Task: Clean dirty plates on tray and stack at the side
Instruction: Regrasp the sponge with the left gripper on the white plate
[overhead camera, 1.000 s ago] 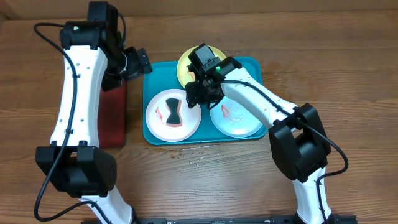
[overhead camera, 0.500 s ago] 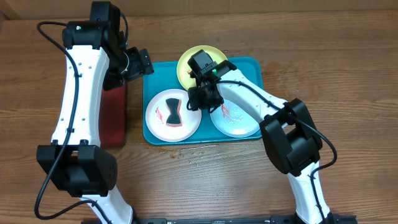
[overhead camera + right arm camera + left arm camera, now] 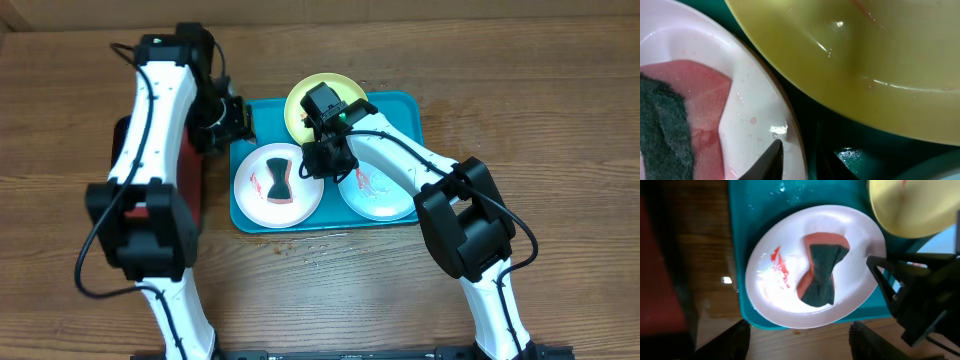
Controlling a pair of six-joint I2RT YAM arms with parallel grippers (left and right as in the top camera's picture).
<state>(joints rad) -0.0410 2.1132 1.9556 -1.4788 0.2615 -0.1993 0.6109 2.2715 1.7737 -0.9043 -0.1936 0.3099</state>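
Observation:
On the teal tray (image 3: 405, 112) lie three plates. The white plate (image 3: 258, 200) at the left carries a red smear (image 3: 780, 267) and a pink-and-green sponge (image 3: 822, 272). The yellow-green plate (image 3: 305, 100) leans on the tray's far rim. The mint-blue plate (image 3: 385, 200), at the right, has red smears. My right gripper (image 3: 312, 160) straddles the white plate's right rim (image 3: 801, 145), one finger inside and one outside, not yet shut on it. My left gripper (image 3: 800, 347) hangs open above the tray's left edge, close to the white plate (image 3: 765, 290), holding nothing.
A dark red tray (image 3: 185, 195) lies left of the teal tray, partly under my left arm. Water drops sit on the wooden table (image 3: 320, 245) in front of the tray. My right gripper (image 3: 912, 297) stands at the right in the left wrist view.
My left arm has swung right, to the teal tray's left edge, and its jaws have narrowed. My right gripper has narrowed at the white plate's rim.

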